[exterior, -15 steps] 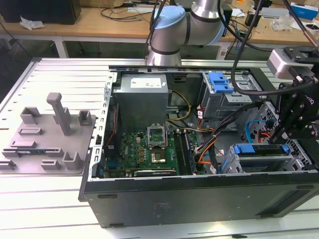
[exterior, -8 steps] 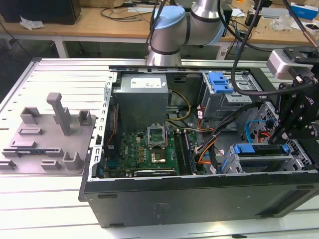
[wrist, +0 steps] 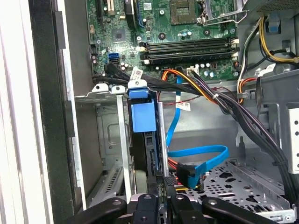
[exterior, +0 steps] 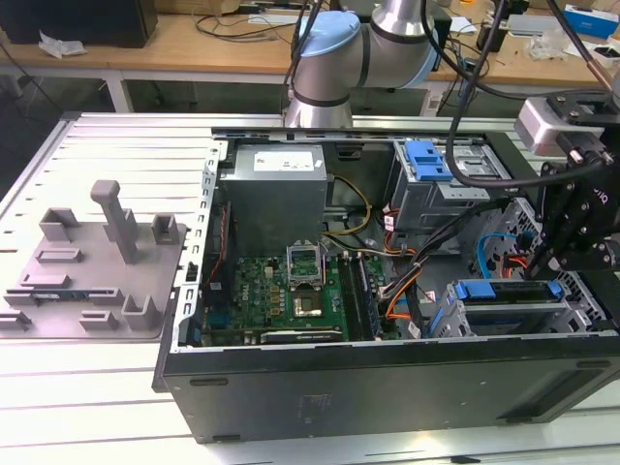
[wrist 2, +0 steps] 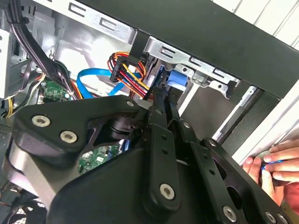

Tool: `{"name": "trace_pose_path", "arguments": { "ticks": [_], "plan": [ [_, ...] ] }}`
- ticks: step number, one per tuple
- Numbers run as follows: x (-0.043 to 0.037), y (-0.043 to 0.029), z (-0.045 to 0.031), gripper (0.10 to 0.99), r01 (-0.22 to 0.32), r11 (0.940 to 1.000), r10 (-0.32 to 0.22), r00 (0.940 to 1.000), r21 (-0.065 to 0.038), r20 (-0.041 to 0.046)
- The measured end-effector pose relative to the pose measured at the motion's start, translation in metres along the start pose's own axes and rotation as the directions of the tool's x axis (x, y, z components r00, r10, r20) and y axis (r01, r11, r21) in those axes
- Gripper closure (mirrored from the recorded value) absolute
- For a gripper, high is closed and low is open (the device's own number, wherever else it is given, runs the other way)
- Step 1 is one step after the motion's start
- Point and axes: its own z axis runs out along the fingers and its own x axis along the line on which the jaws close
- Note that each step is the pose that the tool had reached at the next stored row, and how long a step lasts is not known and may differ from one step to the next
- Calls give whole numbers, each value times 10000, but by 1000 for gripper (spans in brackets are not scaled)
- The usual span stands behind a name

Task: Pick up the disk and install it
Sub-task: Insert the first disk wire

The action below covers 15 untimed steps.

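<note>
A slotted aluminium table (exterior: 97, 136) carries an open black computer case (exterior: 387, 387) lying on its side, its interior facing up. Behind the case rises the grey and light-blue robot arm (exterior: 339, 58), which reaches over to the exterior view's right.

Inside the case, the boxy grey power supply (exterior: 276, 199) sits at the far side, and the green motherboard (exterior: 281, 300) lies just in front of it, with its empty processor socket and memory slots exposed. On the table at the exterior view's left, well apart from the arm, rests a grey moulded fixture tray (exterior: 87, 262) with upright posts.

At the near corner of the case, on the exterior view's right, stands a grey metal drive cage (exterior: 523, 315). The black gripper (exterior: 542, 263) hangs directly above it. The disk (exterior: 509, 290) sits in this cage, its blue carrier frame showing along the cage's open side. In the first wrist view the disk (wrist: 143, 116) stands on edge between the cage's metal walls, and the gripper (wrist: 163, 205) has its fingers drawn together on the disk's narrow edge, gripping it. The second wrist view shows the same pinch, the gripper (wrist 2: 161, 100) reaching to the disk (wrist 2: 176, 80).

A flat blue data cable (wrist: 201, 156) loops just beside the disk, near a bundle of red, yellow and orange power wires (wrist 2: 126, 65). A person's hands are off to the side, beyond the case.
</note>
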Motion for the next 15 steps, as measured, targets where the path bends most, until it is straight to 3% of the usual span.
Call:
{"name": "trace_pose_path", "arguments": {
  "ticks": [7, 11, 15],
  "plan": [
    [-26, 31, -1, 918, -163, 9999, 163, 9999, 10, -23],
    [-66, 36, -19, 918, -271, 9996, 272, 9993, 39, -274],
    [-83, 27, -21, 918, -328, 9994, 330, 9987, 55, -391]
  ]
}}
